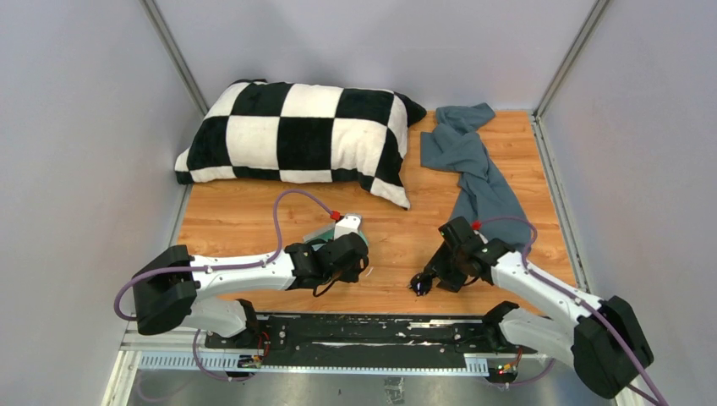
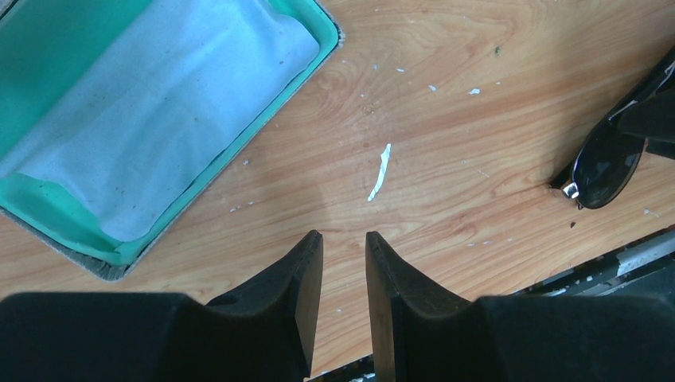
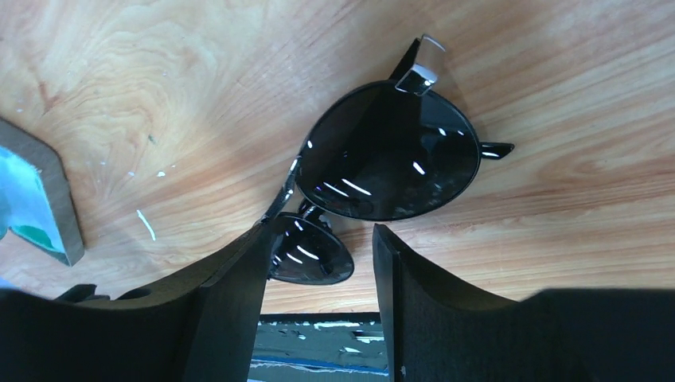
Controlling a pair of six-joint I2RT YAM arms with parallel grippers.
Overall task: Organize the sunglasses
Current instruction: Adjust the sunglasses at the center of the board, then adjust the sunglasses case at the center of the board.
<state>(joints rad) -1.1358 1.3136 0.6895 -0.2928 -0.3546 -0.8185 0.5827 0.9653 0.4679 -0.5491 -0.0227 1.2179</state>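
Note:
The black sunglasses [image 3: 388, 151] lie folded on the wood table close to its front edge, also seen as a dark shape [image 1: 418, 284] in the top view and at the right edge [image 2: 605, 163] of the left wrist view. My right gripper [image 3: 322, 232] stands open around one lens, which touches the left finger; a gap shows on the other side. My left gripper [image 2: 344, 236] hovers over bare wood, its jaws a little apart with nothing between them. Beside it lies the open grey case [image 2: 322, 36] with teal lining and a light-blue cloth [image 2: 159, 103] inside.
A black-and-white checked pillow [image 1: 296, 131] fills the back left. A grey-blue crumpled garment [image 1: 473, 165] runs down the right side. The case corner [image 3: 48, 207] lies left of the right gripper. The black base rail [image 1: 355, 330] borders the table's near edge.

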